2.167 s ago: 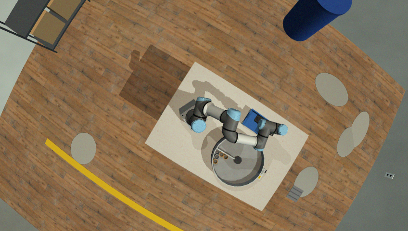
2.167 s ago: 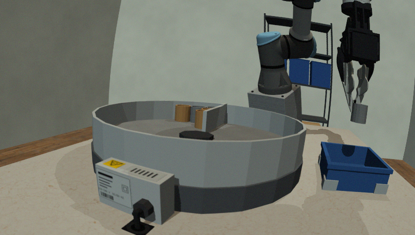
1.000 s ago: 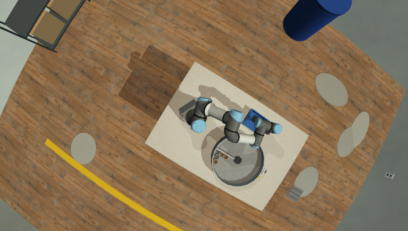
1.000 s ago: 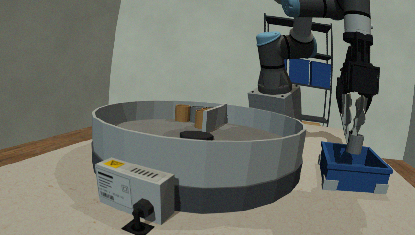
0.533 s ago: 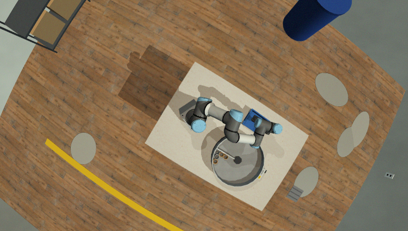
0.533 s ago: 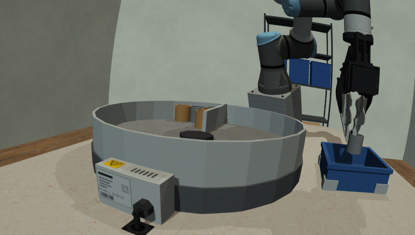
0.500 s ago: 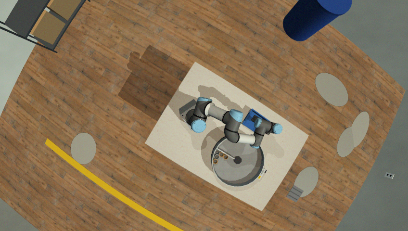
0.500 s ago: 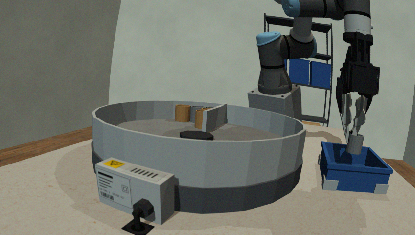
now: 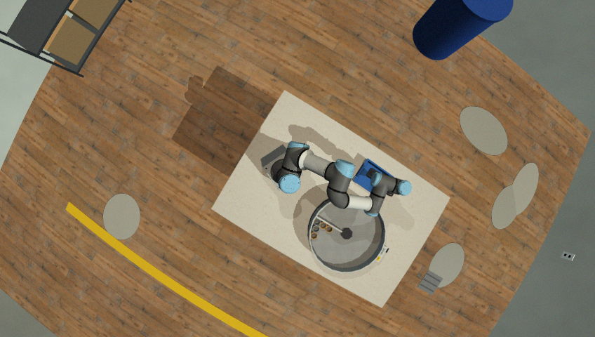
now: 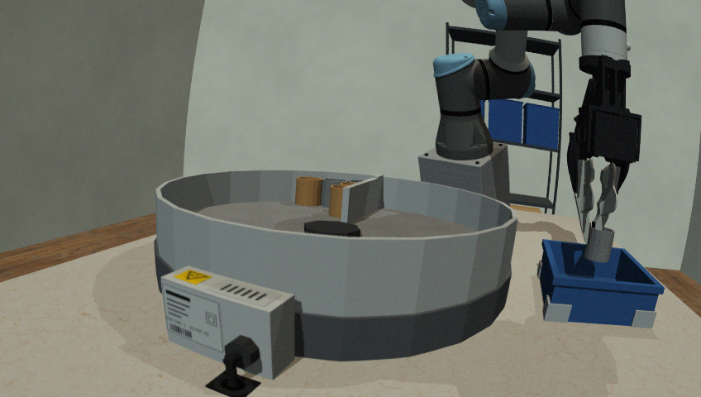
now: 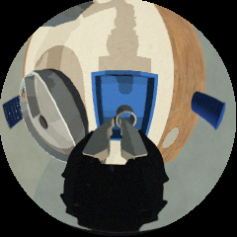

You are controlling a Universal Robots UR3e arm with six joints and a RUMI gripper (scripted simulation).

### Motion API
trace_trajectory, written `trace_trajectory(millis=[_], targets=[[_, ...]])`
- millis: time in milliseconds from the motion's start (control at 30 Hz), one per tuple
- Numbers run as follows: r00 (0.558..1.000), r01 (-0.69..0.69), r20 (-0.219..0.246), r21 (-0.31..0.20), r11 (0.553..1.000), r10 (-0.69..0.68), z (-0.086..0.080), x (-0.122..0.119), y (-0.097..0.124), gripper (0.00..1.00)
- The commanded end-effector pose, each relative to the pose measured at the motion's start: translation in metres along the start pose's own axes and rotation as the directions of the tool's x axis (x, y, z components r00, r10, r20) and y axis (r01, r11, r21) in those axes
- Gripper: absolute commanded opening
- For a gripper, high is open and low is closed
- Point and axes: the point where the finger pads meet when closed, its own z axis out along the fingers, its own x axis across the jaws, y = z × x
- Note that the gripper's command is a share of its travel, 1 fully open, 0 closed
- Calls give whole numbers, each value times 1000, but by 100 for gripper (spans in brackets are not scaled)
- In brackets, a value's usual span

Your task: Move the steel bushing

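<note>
Grey steel bushing (image 10: 599, 245) (image 11: 128, 118) hung at the mouth of the blue crate (image 9: 363, 180) (image 10: 602, 283) (image 11: 123, 91), its wall pinched in the gripper (image 10: 593, 227) (image 11: 117, 117); placing in hand. Next move called for lowering a little, letting go, then rising straight clear

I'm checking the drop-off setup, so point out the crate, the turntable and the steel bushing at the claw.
crate (image 9: 362, 180) (image 10: 600, 303) (image 11: 154, 94): top, front wall; exterior, outer wall; wrist, rim.
turntable (image 9: 346, 254) (image 10: 344, 275) (image 11: 53, 106): top, floor; exterior, outer wall; wrist, floor.
steel bushing (image 10: 599, 246) (image 11: 134, 118): exterior, side; wrist, ring edge.
</note>
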Motion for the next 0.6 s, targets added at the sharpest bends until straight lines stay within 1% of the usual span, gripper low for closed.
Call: trace_trajectory(millis=[0, 233, 300, 567], targets=[[1000, 0, -1, -3, 1000, 0, 3, 0, 1, 0], [1000, 0, -1, -3, 1000, 0, 13, 0, 1, 0], [1000, 0, -1, -3, 1000, 0, 13, 0, 1, 0], [1000, 0, -1, -3, 1000, 0, 27, 0, 1, 0]])
